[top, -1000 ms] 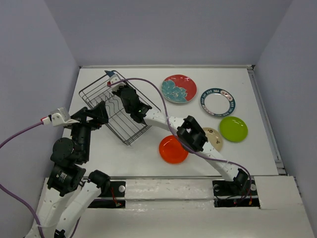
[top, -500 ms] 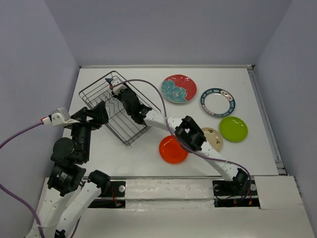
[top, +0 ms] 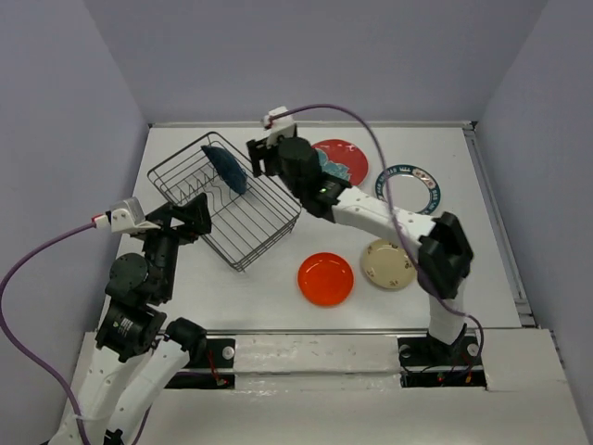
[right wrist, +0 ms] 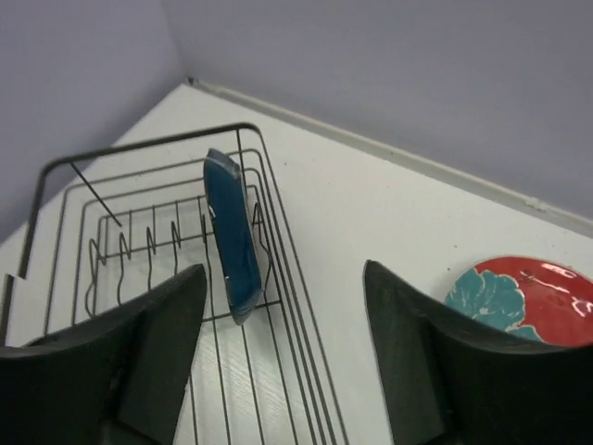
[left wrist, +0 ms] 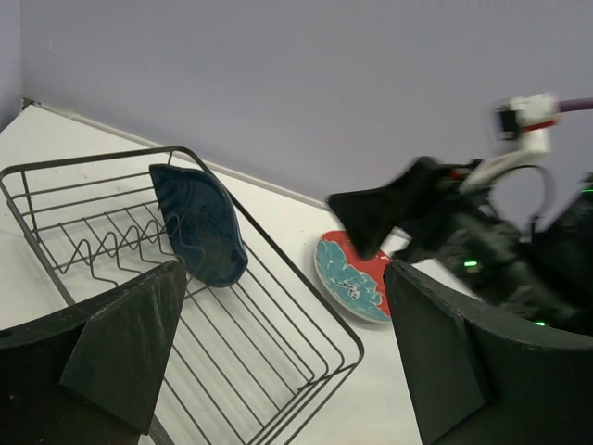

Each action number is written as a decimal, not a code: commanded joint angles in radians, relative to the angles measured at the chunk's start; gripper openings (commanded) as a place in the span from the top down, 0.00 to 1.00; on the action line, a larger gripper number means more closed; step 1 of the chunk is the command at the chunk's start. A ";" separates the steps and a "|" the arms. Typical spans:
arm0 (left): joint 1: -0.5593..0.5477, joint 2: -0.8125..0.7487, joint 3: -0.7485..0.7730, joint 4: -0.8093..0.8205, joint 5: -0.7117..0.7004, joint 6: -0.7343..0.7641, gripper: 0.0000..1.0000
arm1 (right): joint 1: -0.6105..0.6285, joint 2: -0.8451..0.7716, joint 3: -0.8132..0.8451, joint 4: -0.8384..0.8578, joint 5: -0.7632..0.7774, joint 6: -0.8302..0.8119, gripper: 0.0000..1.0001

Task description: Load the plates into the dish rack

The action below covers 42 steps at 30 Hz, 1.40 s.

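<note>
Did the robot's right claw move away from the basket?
Yes. The right gripper has pulled back off the dish rack, sideways toward the red flowered plate. It has left the blue plate standing in the rack.

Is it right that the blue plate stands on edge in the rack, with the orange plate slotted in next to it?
Not quite. The blue plate does stand on edge in the rack, but it is the only plate in there. The orange plate lies flat on the table, outside the rack. The top view shows this.
</note>
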 commanded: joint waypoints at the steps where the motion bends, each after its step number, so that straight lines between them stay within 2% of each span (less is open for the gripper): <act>1: 0.006 0.021 -0.014 0.057 0.049 0.021 0.01 | -0.147 -0.287 -0.361 0.002 -0.148 0.356 0.37; 4: 0.004 0.032 -0.017 0.063 0.077 0.022 0.01 | -0.269 -0.405 -0.586 0.005 -0.182 0.529 0.71; 5: 0.004 0.033 -0.017 0.063 0.079 0.024 0.01 | -0.307 -0.419 -0.631 0.005 -0.205 0.582 0.76; 6: 0.006 0.035 -0.019 0.069 0.086 0.025 0.01 | -0.397 -0.438 -0.672 0.014 -0.240 0.688 0.76; 8: 0.007 0.041 -0.019 0.071 0.103 0.028 0.01 | -0.479 -0.438 -0.768 0.047 -0.352 0.781 0.74; 9: 0.009 0.042 -0.022 0.076 0.108 0.028 0.01 | -0.536 -0.433 -0.799 0.104 -0.370 0.845 0.64; 10: 0.009 0.045 -0.022 0.076 0.112 0.028 0.01 | -0.552 -0.429 -0.833 0.123 -0.375 0.861 0.58; 11: 0.009 0.047 -0.022 0.076 0.114 0.031 0.01 | -0.562 -0.421 -0.835 0.126 -0.366 0.889 0.47; 12: 0.010 0.050 -0.022 0.076 0.117 0.030 0.01 | -0.563 -0.409 -0.829 0.131 -0.355 0.889 0.46; 13: 0.010 0.053 -0.022 0.077 0.121 0.031 0.01 | -0.572 -0.377 -0.821 0.130 -0.326 0.904 0.39; 15: 0.012 0.055 -0.024 0.079 0.126 0.031 0.01 | -0.581 -0.337 -0.801 0.131 -0.326 0.955 0.34; 21: 0.010 0.058 -0.027 0.080 0.132 0.033 0.01 | -0.610 -0.176 -0.781 0.223 -0.320 1.093 0.34; 26: 0.012 0.064 -0.025 0.082 0.128 0.034 0.01 | -0.619 -0.056 -0.743 0.303 -0.328 1.222 0.41; 32: 0.021 0.052 -0.025 0.082 0.114 0.039 0.01 | -0.619 0.039 -0.693 0.369 -0.315 1.360 0.59; 33: 0.023 0.052 -0.025 0.082 0.112 0.039 0.01 | -0.619 0.053 -0.685 0.375 -0.322 1.370 0.72; 34: 0.024 0.050 -0.027 0.082 0.112 0.039 0.01 | -0.619 0.061 -0.680 0.387 -0.328 1.384 0.79; 37: 0.024 0.050 -0.027 0.082 0.109 0.042 0.01 | -0.619 0.039 -0.712 0.445 -0.314 1.348 0.93; 39: 0.024 0.049 -0.027 0.082 0.115 0.039 0.01 | -0.619 -0.037 -0.740 0.462 -0.268 1.302 0.93; 42: 0.026 0.041 -0.027 0.082 0.132 0.040 0.01 | -0.590 -0.165 -0.777 0.518 -0.219 1.109 0.93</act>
